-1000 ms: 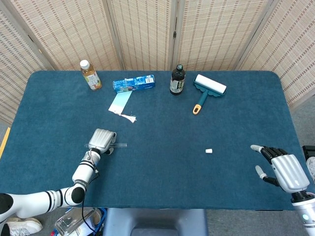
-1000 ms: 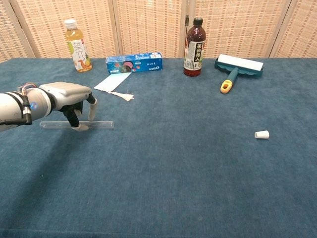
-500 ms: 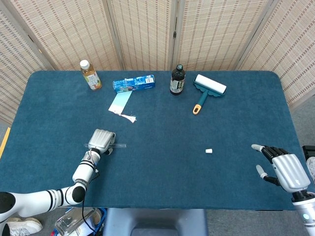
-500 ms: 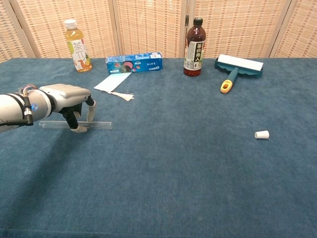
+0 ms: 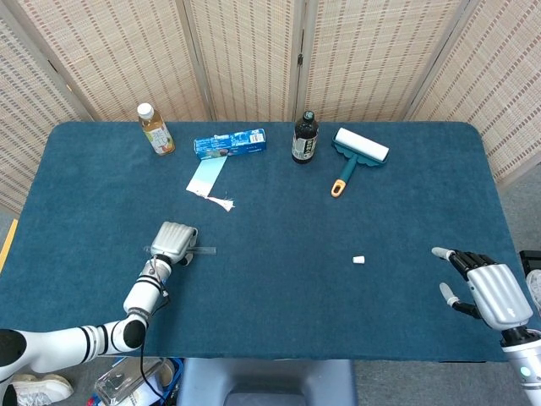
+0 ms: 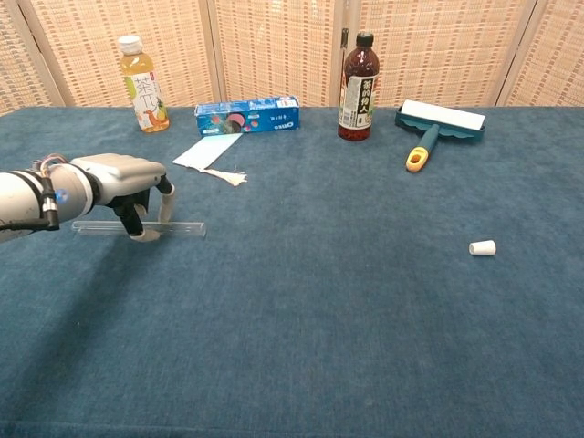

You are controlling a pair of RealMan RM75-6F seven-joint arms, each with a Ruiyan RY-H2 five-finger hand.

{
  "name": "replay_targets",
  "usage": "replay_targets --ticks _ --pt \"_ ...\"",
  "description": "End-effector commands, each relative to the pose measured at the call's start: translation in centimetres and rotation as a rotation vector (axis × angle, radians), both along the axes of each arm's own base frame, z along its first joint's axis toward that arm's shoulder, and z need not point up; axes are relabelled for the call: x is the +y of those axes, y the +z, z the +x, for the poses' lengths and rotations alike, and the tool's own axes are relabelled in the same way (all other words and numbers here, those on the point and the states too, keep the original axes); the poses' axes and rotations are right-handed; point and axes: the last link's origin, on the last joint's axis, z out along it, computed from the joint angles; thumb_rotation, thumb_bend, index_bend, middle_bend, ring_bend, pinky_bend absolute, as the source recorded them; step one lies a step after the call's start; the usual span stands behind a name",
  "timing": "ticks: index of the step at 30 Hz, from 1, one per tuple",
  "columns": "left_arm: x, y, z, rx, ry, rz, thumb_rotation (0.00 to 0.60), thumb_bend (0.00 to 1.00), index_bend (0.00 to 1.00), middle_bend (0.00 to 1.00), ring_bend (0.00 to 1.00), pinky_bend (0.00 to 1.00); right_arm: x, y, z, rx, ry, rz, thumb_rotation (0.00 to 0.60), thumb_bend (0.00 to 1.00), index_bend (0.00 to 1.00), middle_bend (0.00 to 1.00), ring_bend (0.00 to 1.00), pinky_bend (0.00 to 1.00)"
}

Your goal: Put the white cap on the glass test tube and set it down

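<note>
Woven screens stand behind a table (image 5: 270,338) covered in blue cloth. At the far edge: a tea bottle (image 5: 155,128), a blue box (image 5: 229,143), a dark bottle (image 5: 304,137) and a lint roller (image 5: 358,151); a slip of paper (image 5: 205,179) lies just in front of the box.

Step in hand, as judged: picking up the glass tube; capping not yet begun. The tube (image 6: 182,229) lies flat on the cloth at the left side. The white cap (image 6: 483,247) lies alone on the cloth, well apart from the tube, toward the right.

Left hand (image 6: 123,182): palm down over the tube, fingers (image 6: 144,234) curled down around its middle and touching the cloth. Both tube ends stick out past the hand. Tube appears not lifted; I cannot tell whether the fingers have a firm hold on it.

Right hand (image 5: 487,291): near the table's right front edge, fingers spread, holding nothing. Seen in the head view only.

Next move calls for: left fingers closing firmly on the tube and raising it with the open end free; right hand going across to the cap. The cap is small, so a fine pinch is likely needed.
</note>
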Motion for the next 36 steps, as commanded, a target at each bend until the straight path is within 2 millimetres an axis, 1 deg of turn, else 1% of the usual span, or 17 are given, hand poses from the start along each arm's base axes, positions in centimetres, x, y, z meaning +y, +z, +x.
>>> replay_targets --ticks 1,7,10,11,14,16,17,18,19,21,22,24,26,30,36 --pt "-0.1 0.1 -0.1 -0.004 -0.002 0.006 0.6 0.37 0.6 1.0 1.0 1.0 0.0 0.1 0.0 0.0 0.001 -0.003 0.6 0.38 0.22 0.33 0.34 0.4" --pt "-0.8 1.9 -0.1 -0.053 -0.039 0.056 0.6 0.37 0.63 1.0 1.0 1.0 0.0 0.3 0.3 0.008 0.009 -0.017 0.6 0.38 0.22 0.34 0.35 0.41" --pt "-1.3 3.0 -0.2 -0.068 -0.062 0.077 0.6 0.37 0.64 1.0 1.0 1.0 -0.2 0.4 0.6 0.016 0.018 -0.032 0.6 0.39 0.22 0.38 0.41 0.46" --pt "-1.6 3.5 -0.3 -0.075 -0.067 0.085 0.6 0.37 0.64 1.0 1.0 1.0 -0.3 0.4 0.6 0.024 0.02 -0.034 0.6 0.4 0.22 0.4 0.45 0.49" --pt "-2.2 4.6 -0.6 -0.09 -0.076 0.103 0.6 0.38 0.64 1.0 1.0 1.0 -0.7 0.4 0.9 0.06 0.022 -0.038 0.6 0.46 0.23 0.48 0.57 0.62" --pt "-2.6 5.3 -0.8 -0.099 -0.081 0.112 0.6 0.37 0.64 1.0 1.0 1.0 -1.1 0.3 1.1 0.069 0.018 -0.031 0.6 0.53 0.24 0.58 0.68 0.71" --pt "-2.9 5.7 -0.9 -0.106 -0.084 0.118 0.6 0.37 0.64 1.0 1.0 1.0 -1.4 0.1 1.2 0.069 0.018 -0.023 0.6 0.59 0.25 0.64 0.76 0.77" --pt "-3.1 6.0 -0.9 -0.11 -0.088 0.123 0.6 0.37 0.64 1.0 1.0 1.0 -1.6 -0.1 1.3 0.07 0.018 -0.015 0.6 0.66 0.26 0.73 0.85 0.85" --pt "-3.2 6.3 -1.0 -0.116 -0.091 0.127 0.6 0.37 0.64 1.0 1.0 1.0 -1.8 -0.3 1.4 0.075 0.017 -0.004 0.6 0.7 0.27 0.77 0.89 0.89" --pt "-3.7 6.9 -1.1 -0.127 -0.097 0.134 0.6 0.38 0.64 1.0 1.0 1.0 -2.4 -0.9 1.4 0.087 0.012 0.025 0.6 0.82 0.29 0.9 0.99 0.98" --pt "-3.9 7.2 -1.1 -0.132 -0.103 0.138 0.6 0.38 0.64 1.0 1.0 1.0 -2.6 -1.2 1.4 0.094 0.008 0.04 0.6 0.85 0.3 0.92 1.0 0.99" --pt "-4.4 7.6 -1.2 -0.138 -0.116 0.143 0.6 0.37 0.64 1.0 1.0 1.0 -3.2 -1.9 1.4 0.098 -0.009 0.082 0.6 0.95 0.31 0.98 1.0 1.0" --pt "-4.8 8.0 -1.3 -0.142 -0.125 0.146 0.6 0.37 0.64 1.0 1.0 1.0 -3.7 -2.5 1.4 0.1 -0.022 0.112 0.6 0.99 0.32 1.0 1.0 1.0" --pt "-5.7 8.7 -1.2 -0.157 -0.148 0.15 0.6 0.38 0.64 1.0 1.0 1.0 -5.1 -4.0 0.9 0.104 -0.062 0.167 0.6 1.0 0.33 1.0 1.0 1.0" --pt "-6.4 8.8 -1.6 -0.153 -0.158 0.144 0.6 0.37 0.65 1.0 1.0 1.0 -7.1 -6.4 -0.2 0.12 -0.129 0.238 0.6 1.0 0.34 1.0 1.0 1.0"
